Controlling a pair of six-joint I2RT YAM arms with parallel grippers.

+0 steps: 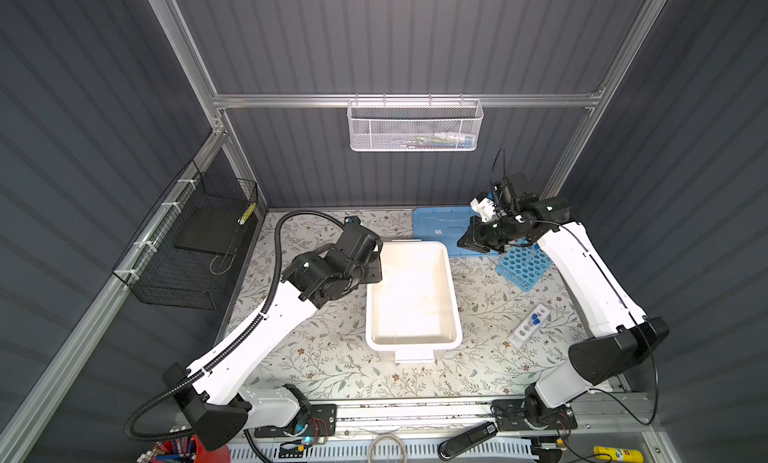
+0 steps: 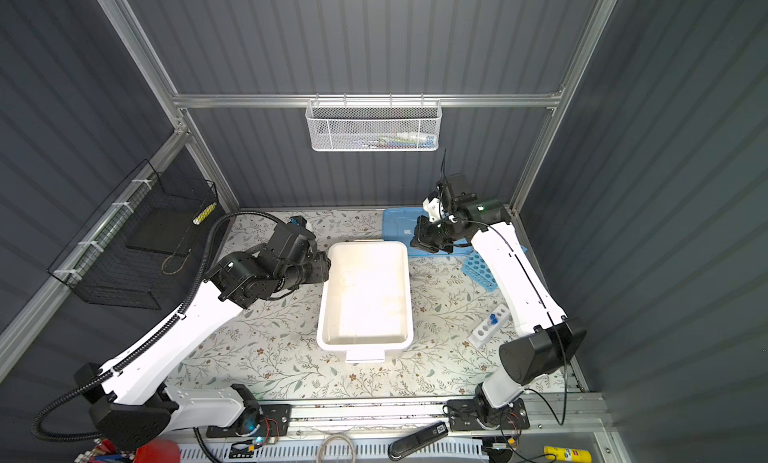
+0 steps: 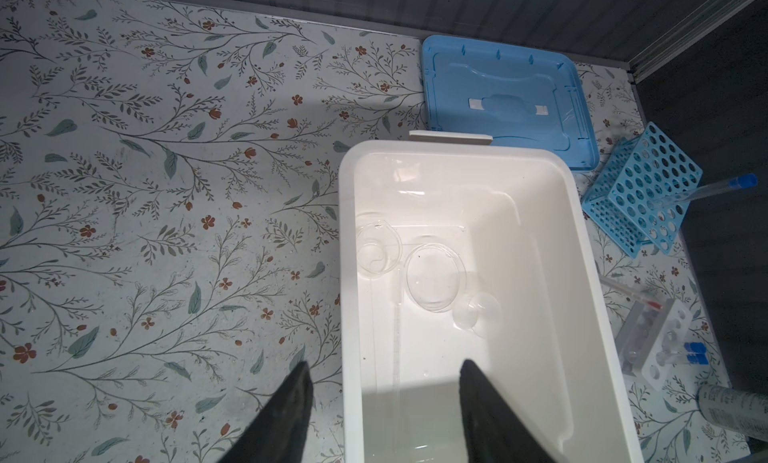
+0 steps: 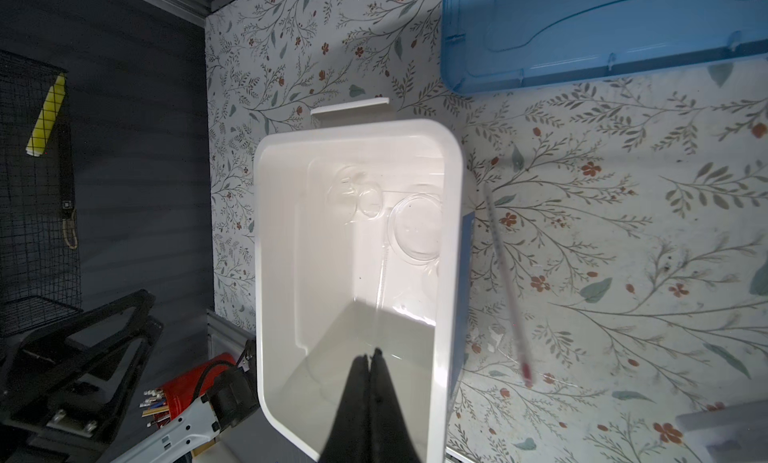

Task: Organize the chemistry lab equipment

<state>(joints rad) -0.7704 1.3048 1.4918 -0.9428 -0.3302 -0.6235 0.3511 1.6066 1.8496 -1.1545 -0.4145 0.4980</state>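
Chemistry lab equipment (image 3: 434,276) lies in two groups: one inside the white tub (image 3: 457,147) at the middle of the surface (image 1: 316,348), the other on the surface to the tub's right. On the tub's floor sit a small beaker (image 3: 378,249), a round clear dish (image 4: 415,232) just beside it, a smaller clear dish (image 3: 478,313) and a thin glass rod (image 3: 397,336) lying lengthwise.

The left pincer (image 3: 385,364) is open and holds nothing. In its wrist view one finger (image 3: 291,411) shows against the surface outside the tub's wall and the other over the tub's floor, so the wall runs between them. The glassware lies ahead of the tips, apart from them.

The right pincer (image 4: 372,357) has its fingers pressed together with nothing visible between them. In both top views it hangs over the near edge of the blue lid (image 1: 440,228), by the tub's far right corner, well apart from the glassware.

Near it the sky-blue rack (image 1: 523,267) sits tilted, with a blue-capped test tube (image 3: 715,189) sticking out of its holed face. Nearer the robot, the small white tube rack (image 1: 528,328) carries blue-capped tubes (image 3: 694,353). A red-tipped glass stick (image 3: 627,292) lies between that rack and the tub, blurred in the right wrist view.
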